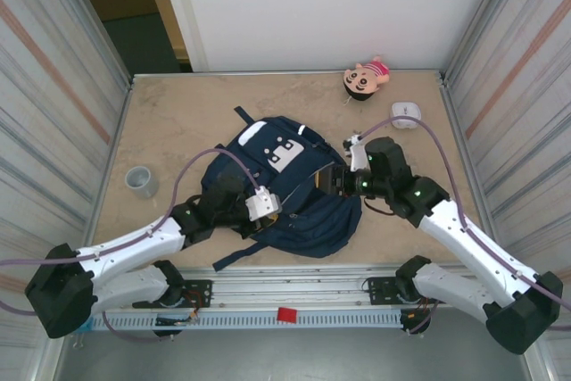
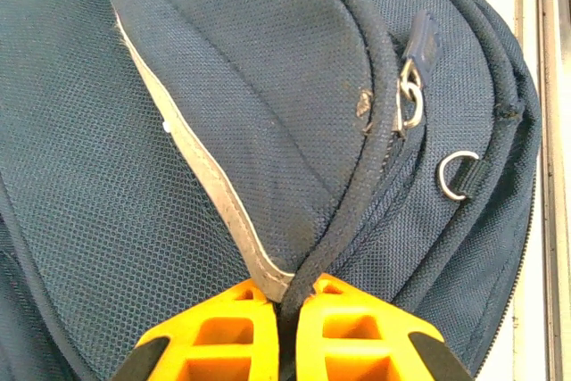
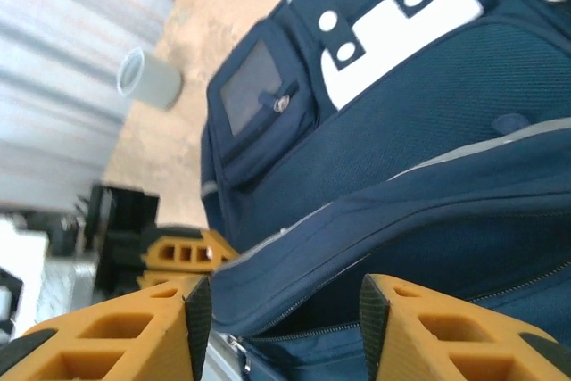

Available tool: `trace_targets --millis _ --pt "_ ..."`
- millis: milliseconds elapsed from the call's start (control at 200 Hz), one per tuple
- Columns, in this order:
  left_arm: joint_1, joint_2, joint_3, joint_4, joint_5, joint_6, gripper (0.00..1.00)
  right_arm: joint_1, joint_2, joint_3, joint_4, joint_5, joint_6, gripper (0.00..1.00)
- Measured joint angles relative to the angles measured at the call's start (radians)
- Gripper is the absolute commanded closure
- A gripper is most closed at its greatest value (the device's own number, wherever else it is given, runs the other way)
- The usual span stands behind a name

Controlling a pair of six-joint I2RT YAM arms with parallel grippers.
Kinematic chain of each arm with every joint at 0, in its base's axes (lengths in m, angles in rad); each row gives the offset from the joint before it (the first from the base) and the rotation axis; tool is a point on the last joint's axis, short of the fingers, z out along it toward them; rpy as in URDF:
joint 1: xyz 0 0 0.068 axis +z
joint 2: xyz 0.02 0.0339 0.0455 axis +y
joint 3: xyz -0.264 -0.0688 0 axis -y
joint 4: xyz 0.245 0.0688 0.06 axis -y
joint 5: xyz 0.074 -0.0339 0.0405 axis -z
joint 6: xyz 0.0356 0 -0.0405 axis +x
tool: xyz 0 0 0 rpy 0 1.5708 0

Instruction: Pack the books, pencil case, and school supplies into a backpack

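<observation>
The navy blue backpack [image 1: 287, 192] lies flat in the middle of the table, white patches and grey panel facing up. My left gripper [image 2: 290, 288] is shut on the dark piped edge of its flap, beside the pale stripe [image 2: 214, 186]. In the top view that gripper [image 1: 273, 217] sits over the bag's near left part. My right gripper [image 3: 285, 302] is open at the unzipped mouth, the flap's zipper edge [image 3: 294, 260] loose between its fingers; from above it [image 1: 334, 181] is at the bag's right side. The books, pencil case and school supplies are out of view.
A grey cup [image 1: 141, 181] stands left of the bag, also seen in the right wrist view [image 3: 150, 79]. A pink plush doll [image 1: 366, 78] and a white rounded box [image 1: 406, 113] lie at the back right. Corrugated walls close in both sides.
</observation>
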Motion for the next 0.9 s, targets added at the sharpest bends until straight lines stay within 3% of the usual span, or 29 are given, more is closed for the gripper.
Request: trace_targets --millis 210,531,902 --pt "0.005 0.011 0.016 0.001 0.027 -0.045 1.00 0.127 0.001 -0.034 -0.025 0.034 -0.117 0.53" --pt "0.005 0.013 0.019 0.011 0.035 -0.062 1.00 0.130 -0.046 -0.182 -0.011 -0.027 -0.114 0.51" --pt "0.005 0.062 0.053 0.009 0.071 -0.062 1.00 0.130 -0.014 -0.197 0.074 -0.103 -0.117 0.47"
